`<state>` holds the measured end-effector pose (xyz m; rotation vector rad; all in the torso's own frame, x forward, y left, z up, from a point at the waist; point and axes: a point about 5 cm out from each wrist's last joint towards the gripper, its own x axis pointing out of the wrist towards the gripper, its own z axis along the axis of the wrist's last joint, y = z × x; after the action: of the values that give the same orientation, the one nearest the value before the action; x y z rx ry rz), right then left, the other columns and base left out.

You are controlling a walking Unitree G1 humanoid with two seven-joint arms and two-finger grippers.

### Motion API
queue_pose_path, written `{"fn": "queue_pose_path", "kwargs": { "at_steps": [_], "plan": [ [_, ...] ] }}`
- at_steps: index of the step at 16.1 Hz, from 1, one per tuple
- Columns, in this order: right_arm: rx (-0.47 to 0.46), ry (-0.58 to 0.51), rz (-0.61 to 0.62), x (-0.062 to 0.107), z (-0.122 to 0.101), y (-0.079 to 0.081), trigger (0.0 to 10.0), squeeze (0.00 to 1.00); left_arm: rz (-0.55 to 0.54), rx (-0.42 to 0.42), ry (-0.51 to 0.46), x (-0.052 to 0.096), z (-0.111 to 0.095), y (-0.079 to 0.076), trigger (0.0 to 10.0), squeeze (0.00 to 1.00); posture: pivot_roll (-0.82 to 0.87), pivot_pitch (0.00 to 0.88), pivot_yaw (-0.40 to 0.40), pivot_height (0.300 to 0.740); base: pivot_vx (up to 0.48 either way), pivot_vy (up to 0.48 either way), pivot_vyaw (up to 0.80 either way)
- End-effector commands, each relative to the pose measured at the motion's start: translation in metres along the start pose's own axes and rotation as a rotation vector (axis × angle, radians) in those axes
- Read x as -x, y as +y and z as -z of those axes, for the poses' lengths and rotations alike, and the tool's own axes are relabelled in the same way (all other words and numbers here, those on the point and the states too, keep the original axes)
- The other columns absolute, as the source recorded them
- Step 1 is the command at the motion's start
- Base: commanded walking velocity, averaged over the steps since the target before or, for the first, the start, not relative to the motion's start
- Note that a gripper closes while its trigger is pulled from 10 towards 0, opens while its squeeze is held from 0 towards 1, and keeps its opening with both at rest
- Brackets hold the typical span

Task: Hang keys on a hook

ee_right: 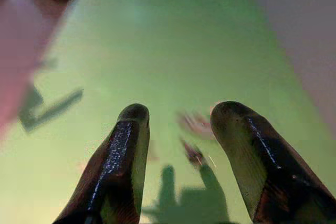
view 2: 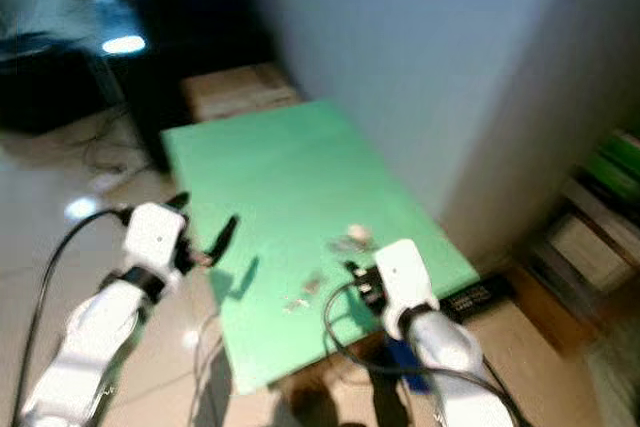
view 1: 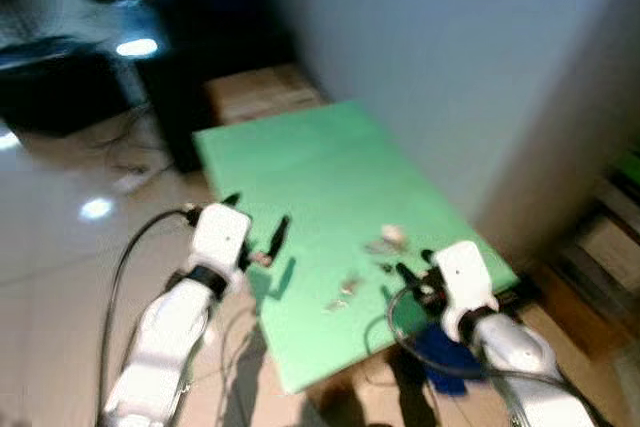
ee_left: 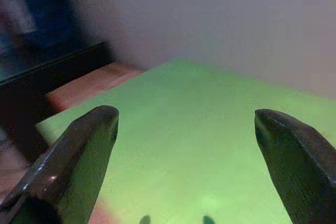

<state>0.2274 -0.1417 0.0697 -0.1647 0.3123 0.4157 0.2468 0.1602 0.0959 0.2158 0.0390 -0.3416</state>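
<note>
Indoors, green table (view 1: pixel 320 167) beside grey wall (view 1: pixel 450 57), glossy floor (view 1: pixel 60 257)

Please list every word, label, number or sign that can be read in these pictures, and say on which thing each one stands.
None can be read: all views are blurred.
The green table, the keys on it and the cardboard box show no legible text.
The stacked boxes beside the wall are too blurred to read.
</note>
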Motion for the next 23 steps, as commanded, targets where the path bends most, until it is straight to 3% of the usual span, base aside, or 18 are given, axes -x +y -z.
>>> {"fn": "queue_pose_path", "kwargs": {
  "at_steps": [1, 9, 10, 11, 12, 15, 18, 19, 20, 23],
  "plan": [
    [-0.007, 0.033, 0.043, 0.004, 0.007, -0.01, 10.0, 0.0, 0.012, -0.004, -0.027, -0.003, -0.008, -0.003, 10.0, 0.0, -0.12, 0.013, 0.002, 0.74, 0.315, 0.0, 0.0],
    [0.025, 0.041, 0.026, 0.006, 0.008, -0.013, 10.0, 0.0, 0.027, -0.031, -0.001, -0.001, -0.006, -0.002, 10.0, 0.0, -0.11, 0.036, 0.014, 0.74, 0.114, 0.0, 0.0],
    [0.032, 0.042, -0.022, 0.005, 0.008, -0.013, 10.0, 0.25, 0.044, -0.027, -0.005, -0.001, -0.008, -0.003, 10.0, 0.0, -0.1, 0.04, 0.013, 0.74, 0.0, 0.0, 0.0],
    [0.041, 0.066, -0.053, 0.003, 0.008, -0.016, 10.0, 0.72, 0.069, -0.021, -0.014, -0.002, -0.01, -0.004, 10.0, 0.0, -0.1, 0.05, 0.014, 0.74, 0.0, 0.0, 0.0],
    [0.055, 0.101, -0.105, 0.001, 0.009, -0.019, 10.0, 1.0, 0.105, -0.013, -0.018, -0.001, -0.012, -0.005, 10.0, 0.0, -0.11, 0.06, 0.024, 0.74, 0.0, 0.0, 0.0],
    [0.242, 0.209, -0.264, -0.018, 0.016, -0.034, 10.0, 1.0, 0.187, -0.02, -0.01, 0.0, -0.015, -0.006, 10.0, 0.0, -0.1, 0.089, 0.045, 0.74, 0.0, 0.0, 0.0],
    [0.296, 0.237, -0.318, -0.037, 0.013, -0.044, 10.0, 1.0, 0.205, -0.024, -0.013, 0.0, -0.022, 0.0, 10.0, 0.0, -0.08, 0.122, 0.053, 0.74, 0.0, 0.0, 0.0],
    [0.316, 0.234, -0.345, -0.042, 0.01, -0.044, 10.0, 1.0, 0.218, -0.031, -0.006, 0.002, -0.022, 0.001, 10.0, 0.0, -0.07, 0.139, 0.058, 0.74, 0.0, 0.0, 0.0],
    [0.405, 0.247, -0.426, -0.058, 0.003, -0.043, 10.0, 1.0, 0.254, -0.046, 0.01, 0.006, -0.024, 0.006, 10.0, 0.0, -0.05, 0.162, 0.065, 0.74, 0.0, 0.0, 0.0],
    [0.544, 0.26, -0.599, -0.073, -0.006, -0.035, 10.0, 1.0, 0.301, -0.061, 0.034, 0.013, -0.03, 0.014, 10.0, 0.0, 0.0, 0.205, 0.085, 0.74, 0.0, 0.0, 0.0]
  ]
}}
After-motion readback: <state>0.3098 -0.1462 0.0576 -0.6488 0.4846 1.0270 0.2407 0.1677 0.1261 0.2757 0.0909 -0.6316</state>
